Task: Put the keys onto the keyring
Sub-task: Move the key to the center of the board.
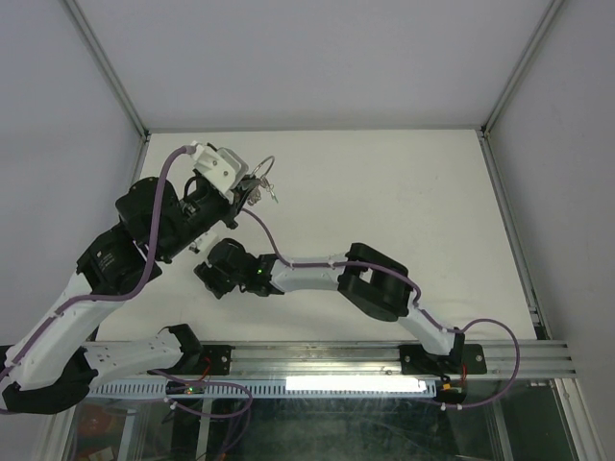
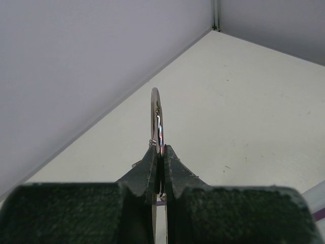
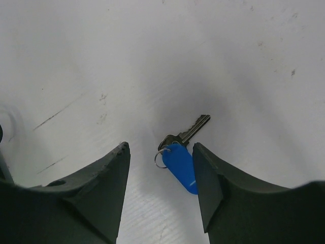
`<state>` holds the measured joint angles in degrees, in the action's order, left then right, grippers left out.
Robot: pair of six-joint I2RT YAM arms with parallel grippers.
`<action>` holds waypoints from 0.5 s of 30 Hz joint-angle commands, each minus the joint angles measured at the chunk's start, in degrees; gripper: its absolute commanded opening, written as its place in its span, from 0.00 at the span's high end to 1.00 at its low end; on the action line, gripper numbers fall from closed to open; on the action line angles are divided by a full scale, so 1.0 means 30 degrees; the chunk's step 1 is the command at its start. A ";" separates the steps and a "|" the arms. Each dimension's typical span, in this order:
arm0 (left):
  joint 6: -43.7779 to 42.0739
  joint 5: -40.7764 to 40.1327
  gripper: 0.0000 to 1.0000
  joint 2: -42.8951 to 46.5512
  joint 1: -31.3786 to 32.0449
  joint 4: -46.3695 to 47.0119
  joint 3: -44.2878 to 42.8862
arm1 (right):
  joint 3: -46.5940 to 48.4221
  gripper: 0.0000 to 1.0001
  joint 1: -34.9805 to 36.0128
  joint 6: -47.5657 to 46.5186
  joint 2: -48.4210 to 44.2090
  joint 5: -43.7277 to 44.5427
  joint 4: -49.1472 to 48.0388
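My left gripper [image 2: 161, 152] is shut on the keyring [image 2: 157, 119], a thin silver ring seen edge-on and standing up from the fingertips. In the top view this gripper [image 1: 250, 188] holds the keyring [image 1: 264, 171] above the table's far left part, with small metal pieces hanging from it. My right gripper [image 3: 160, 150] is open, low over the table. A key with a blue plastic tag [image 3: 182, 161] and a small wire loop lies flat between its fingers, nearer the right finger [image 3: 208, 178]. In the top view the right gripper [image 1: 207, 274] hides that key. No green or red key shows.
The white table [image 1: 384, 211] is walled by grey panels at the back and both sides. The back wall runs close beside the left gripper [image 2: 76, 76]. A metal rail [image 1: 384, 357] with both arm bases lines the near edge.
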<state>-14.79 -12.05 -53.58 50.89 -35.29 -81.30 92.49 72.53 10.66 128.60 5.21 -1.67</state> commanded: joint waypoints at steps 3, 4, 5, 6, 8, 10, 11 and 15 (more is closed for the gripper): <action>0.0158 -0.0523 1.00 0.0484 -0.0153 0.0776 -0.0104 | 0.2720 0.47 0.0413 0.0332 0.1037 0.0573 0.2513; 0.0169 -0.0539 1.00 0.0513 -0.0171 0.0776 -0.0090 | 0.2925 0.47 0.0444 0.0329 0.1177 0.0679 0.2783; 0.0181 -0.0532 1.00 0.0538 -0.0169 0.0776 -0.0063 | 0.3137 0.48 0.0481 0.0299 0.1297 0.0776 0.3022; 0.0197 -0.0539 1.00 0.0545 -0.0176 0.0773 -0.0060 | 0.3318 0.48 0.0530 0.0203 0.1422 0.0935 0.3282; 0.0261 -0.0463 1.00 0.0560 -0.0173 0.0776 -0.0017 | 0.3741 0.48 0.0625 -0.0022 0.1678 0.1280 0.3743; 0.0325 -0.0408 1.00 0.0618 -0.0177 0.0776 -0.0004 | 0.4000 0.48 0.0736 -0.0279 0.1898 0.1638 0.4152; 0.0362 -0.0406 1.00 0.0632 -0.0178 0.0791 0.0039 | 0.4132 0.49 0.0767 -0.0363 0.1988 0.1808 0.4339; 0.0335 -0.0446 1.00 0.0639 -0.0176 0.0776 0.0058 | 0.4366 0.50 0.0923 -0.0864 0.2192 0.2552 0.4803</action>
<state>-14.35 -12.19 -52.69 50.89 -35.33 -80.99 103.04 74.48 9.96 134.21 9.41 10.35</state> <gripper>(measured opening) 0.018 0.507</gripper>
